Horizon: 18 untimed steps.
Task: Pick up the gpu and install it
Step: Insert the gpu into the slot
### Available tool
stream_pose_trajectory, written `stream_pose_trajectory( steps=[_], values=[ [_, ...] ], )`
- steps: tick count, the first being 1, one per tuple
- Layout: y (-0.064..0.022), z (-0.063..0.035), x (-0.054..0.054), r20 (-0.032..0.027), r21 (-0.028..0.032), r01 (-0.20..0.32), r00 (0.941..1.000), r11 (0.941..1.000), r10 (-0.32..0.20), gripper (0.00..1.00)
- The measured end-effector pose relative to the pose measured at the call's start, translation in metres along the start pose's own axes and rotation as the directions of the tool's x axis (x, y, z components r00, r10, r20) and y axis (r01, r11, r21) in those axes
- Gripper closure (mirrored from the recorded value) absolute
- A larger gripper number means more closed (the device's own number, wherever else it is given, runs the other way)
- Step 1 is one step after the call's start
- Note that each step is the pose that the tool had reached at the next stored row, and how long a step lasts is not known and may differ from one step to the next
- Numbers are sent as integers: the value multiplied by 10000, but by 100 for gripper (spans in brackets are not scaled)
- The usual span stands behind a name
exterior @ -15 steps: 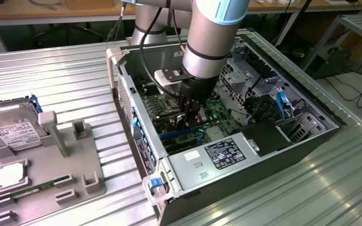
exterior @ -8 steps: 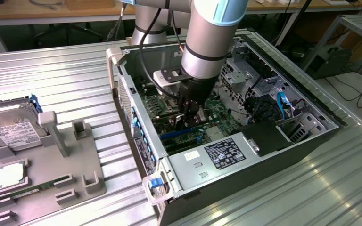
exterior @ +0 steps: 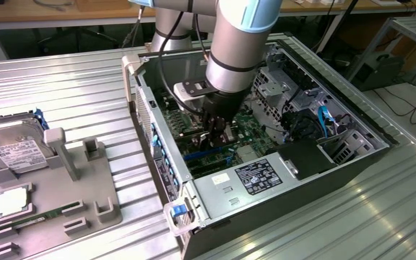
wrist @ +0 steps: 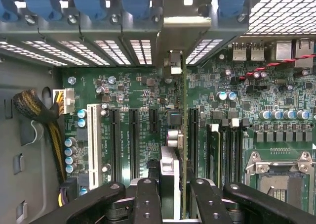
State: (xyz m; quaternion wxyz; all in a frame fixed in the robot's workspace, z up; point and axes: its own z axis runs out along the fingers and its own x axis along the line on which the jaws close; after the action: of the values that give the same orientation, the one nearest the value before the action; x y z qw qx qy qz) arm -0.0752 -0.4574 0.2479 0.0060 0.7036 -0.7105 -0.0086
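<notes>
In the exterior view my gripper [exterior: 218,129] reaches down into the open computer case [exterior: 161,162], over the green motherboard [exterior: 248,130]. It is shut on the gpu [exterior: 206,144], a dark card held on edge. In the wrist view the gpu [wrist: 183,135] appears edge-on as a thin board between my fingers [wrist: 148,199], and my gripper [wrist: 170,201] clamps its thick middle. The silver end bracket [wrist: 180,22] sits against the case's rear slot openings. The card's lower edge lies between the black expansion slots [wrist: 133,140]; whether it is seated I cannot tell.
A memory module [wrist: 214,155] and an empty CPU socket [wrist: 279,179] lie beside the card. A braided power cable [wrist: 34,110] runs along the case wall. Outside the case, a grey fixture [exterior: 71,200] carries a silver hard drive [exterior: 17,151] and a green memory stick [exterior: 31,222].
</notes>
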Motion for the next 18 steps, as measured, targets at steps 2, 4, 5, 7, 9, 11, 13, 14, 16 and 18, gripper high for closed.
stream_pose_trajectory(
  steps=[2,4,5,7,9,11,13,14,16,18],
  values=[
    [6,3,-7,0,-2,0,10000,10000,0,72],
    [14,8,-13,1,-1,0,10000,10000,0,72],
    [20,11,-17,1,-1,0,10000,10000,0,72],
    [33,18,-24,0,-2,0,10000,10000,0,72],
    [42,24,-29,-1,-3,0,10000,10000,0,72],
    [48,31,-29,-1,-9,1,10000,10000,-1,72],
    [48,36,-29,-2,-32,0,10000,10000,0,72],
    [48,36,-29,-3,-36,-1,10000,10000,1,72],
    [48,37,-29,-2,-36,0,10000,10000,0,72],
    [47,37,-30,0,-41,0,10000,10000,0,72]
  ],
)
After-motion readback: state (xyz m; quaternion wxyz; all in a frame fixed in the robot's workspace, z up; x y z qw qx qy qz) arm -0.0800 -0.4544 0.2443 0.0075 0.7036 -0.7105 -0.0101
